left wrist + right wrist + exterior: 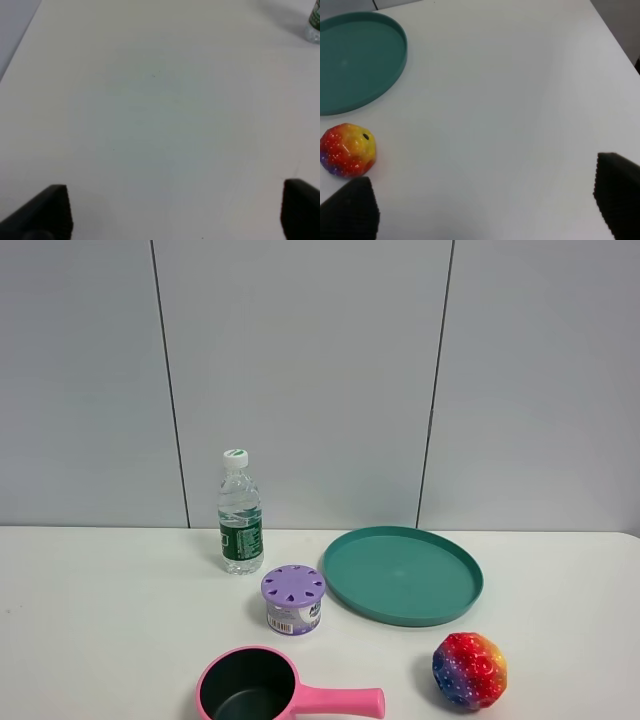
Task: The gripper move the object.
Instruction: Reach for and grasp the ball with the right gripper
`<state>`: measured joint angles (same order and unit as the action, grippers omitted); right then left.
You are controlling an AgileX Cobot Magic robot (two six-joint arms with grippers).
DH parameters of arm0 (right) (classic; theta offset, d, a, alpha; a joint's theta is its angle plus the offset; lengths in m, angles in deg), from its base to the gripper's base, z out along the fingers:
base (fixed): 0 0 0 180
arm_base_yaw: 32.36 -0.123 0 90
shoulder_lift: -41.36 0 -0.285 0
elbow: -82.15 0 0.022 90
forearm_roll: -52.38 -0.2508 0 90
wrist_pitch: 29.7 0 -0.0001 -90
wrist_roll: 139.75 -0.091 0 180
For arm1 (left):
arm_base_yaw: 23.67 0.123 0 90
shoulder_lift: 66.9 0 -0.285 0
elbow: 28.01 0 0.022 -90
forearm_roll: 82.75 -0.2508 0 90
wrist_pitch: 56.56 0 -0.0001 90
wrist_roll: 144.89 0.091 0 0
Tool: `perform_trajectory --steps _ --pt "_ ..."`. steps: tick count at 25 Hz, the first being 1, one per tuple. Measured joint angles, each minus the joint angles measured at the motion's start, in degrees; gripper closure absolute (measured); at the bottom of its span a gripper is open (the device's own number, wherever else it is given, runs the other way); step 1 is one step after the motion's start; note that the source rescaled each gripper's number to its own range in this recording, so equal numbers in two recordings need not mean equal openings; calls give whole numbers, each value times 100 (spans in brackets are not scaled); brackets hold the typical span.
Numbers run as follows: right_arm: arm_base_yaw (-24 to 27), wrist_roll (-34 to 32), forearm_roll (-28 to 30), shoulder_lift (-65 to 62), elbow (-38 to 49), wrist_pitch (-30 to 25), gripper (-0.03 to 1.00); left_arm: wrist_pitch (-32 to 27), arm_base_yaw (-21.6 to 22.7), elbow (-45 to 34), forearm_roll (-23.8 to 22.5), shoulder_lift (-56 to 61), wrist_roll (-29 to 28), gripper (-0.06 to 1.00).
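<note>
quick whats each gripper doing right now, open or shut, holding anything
left gripper: open, jaws wide apart, holding nothing
right gripper: open, holding nothing; the rainbow ball sits outside its jaws

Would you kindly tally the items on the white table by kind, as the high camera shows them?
Water bottle: 1
Purple-lidded can: 1
Teal plate: 1
Pink saucepan: 1
Rainbow ball: 1
Total: 5
</note>
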<state>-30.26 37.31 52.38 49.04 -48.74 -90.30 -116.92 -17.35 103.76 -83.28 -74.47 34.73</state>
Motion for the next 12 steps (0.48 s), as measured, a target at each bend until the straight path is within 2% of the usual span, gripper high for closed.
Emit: perform_trajectory --steps 12 --pt "0 0 0 0 0 0 -3 0 0 0 0 0 0 -6"
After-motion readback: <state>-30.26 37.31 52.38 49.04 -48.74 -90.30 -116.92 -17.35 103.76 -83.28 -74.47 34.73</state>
